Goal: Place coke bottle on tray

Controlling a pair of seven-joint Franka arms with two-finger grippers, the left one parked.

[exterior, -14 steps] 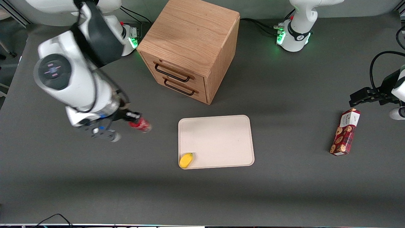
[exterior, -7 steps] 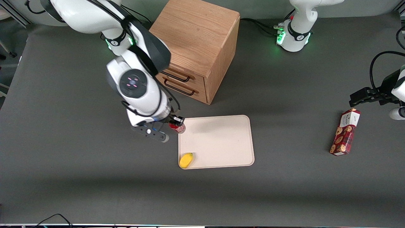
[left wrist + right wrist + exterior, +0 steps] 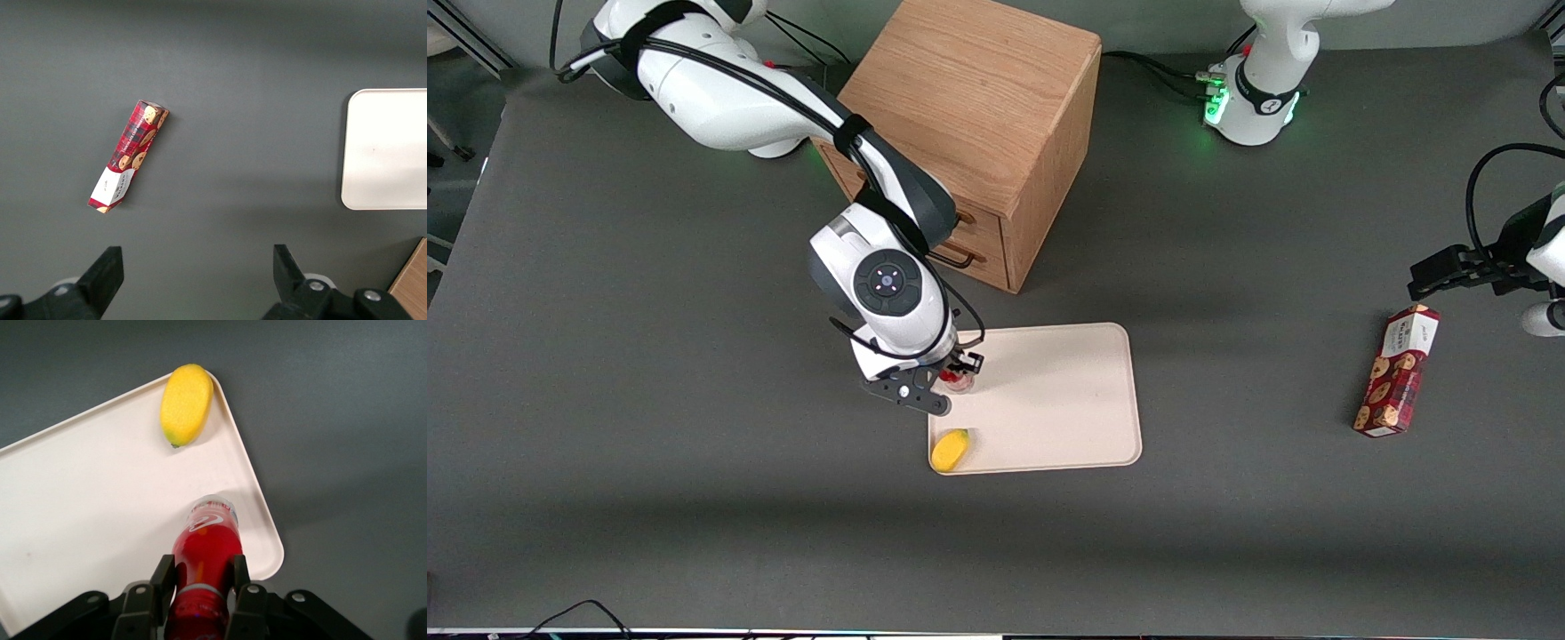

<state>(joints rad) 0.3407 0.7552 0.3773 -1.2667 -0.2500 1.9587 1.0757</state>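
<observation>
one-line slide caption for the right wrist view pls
End effector shut on the coke bottle, holding it over the tray near a corner, with a yellow item lying at the tray's rim.

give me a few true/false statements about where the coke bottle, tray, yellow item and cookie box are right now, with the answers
1. The gripper has its fingers closed on the coke bottle. True.
2. The coke bottle is held over the tray, near the tray's edge toward the working arm's end. True.
3. The yellow item lies on the bare table, apart from the tray. False: it rests at a corner of the tray, on its rim, nearer the front camera than the bottle.
4. The cookie box sits on the tray. False: it lies on the table toward the parked arm's end, well apart from the tray.
5. The wooden drawer cabinet stands farther from the front camera than the tray. True.
</observation>
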